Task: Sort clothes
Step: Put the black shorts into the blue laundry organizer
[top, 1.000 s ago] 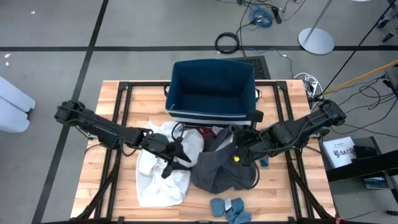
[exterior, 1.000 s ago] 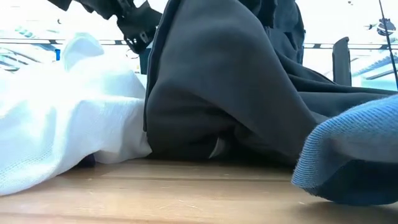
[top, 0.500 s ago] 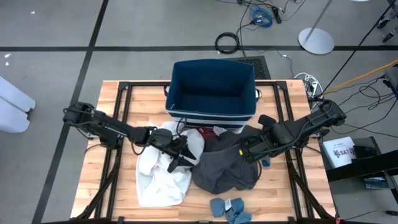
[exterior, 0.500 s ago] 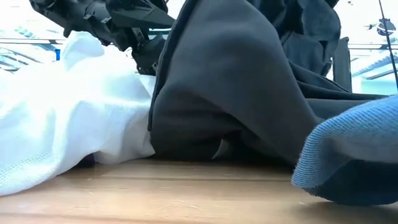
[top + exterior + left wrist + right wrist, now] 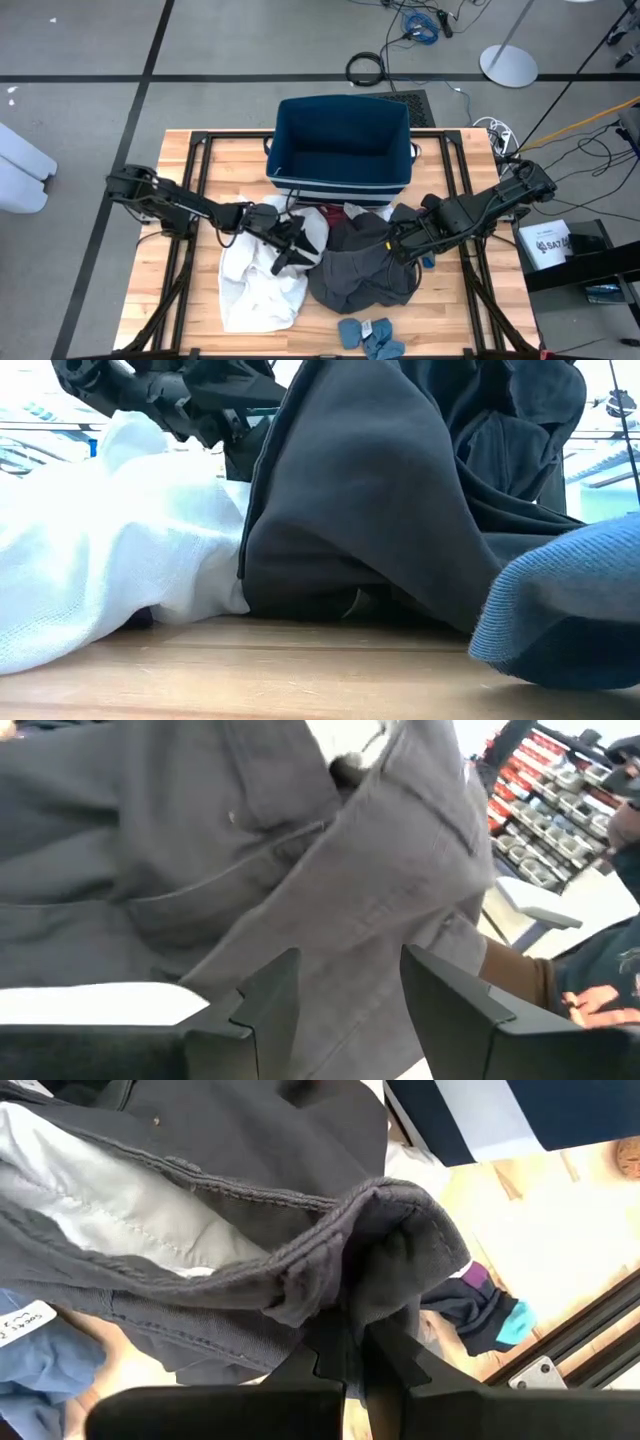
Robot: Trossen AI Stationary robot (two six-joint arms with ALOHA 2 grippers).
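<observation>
The dark grey garment (image 5: 362,270) lies in a heap at the table's middle, and its upper part is raised by my right gripper (image 5: 396,240), which is shut on it. It fills the middle of the low view (image 5: 380,510). My left gripper (image 5: 290,248) is open over the white garment (image 5: 258,280), just left of the grey one. Its fingers (image 5: 265,1005) point at the grey cloth (image 5: 300,850). A maroon piece (image 5: 326,214) lies by the bin. Blue socks (image 5: 365,333) lie near the front edge. A dark sock with a teal toe (image 5: 490,1312) lies to the right. My right gripper pinches a bunched, stitched edge of the dark grey garment (image 5: 385,1270) between its two shut fingers, in several layers. The fingers come from the table's right side, slanting down. The held part is raised, and the rest hangs slack with its lower folds (image 5: 350,290) on the table.
The navy bin with white stripes (image 5: 343,145) stands at the far middle, open side up. Black frame rails (image 5: 195,200) run along the table's sides. A blue sock (image 5: 570,610) lies close in front of the low camera. Bare wood shows at the front left (image 5: 170,320).
My right gripper has come lower and drawn back toward the table's right, taking the grey garment's upper part along while its lower folds stay on the table. My left gripper has moved right, toward the grey garment, and lower over the white one.
</observation>
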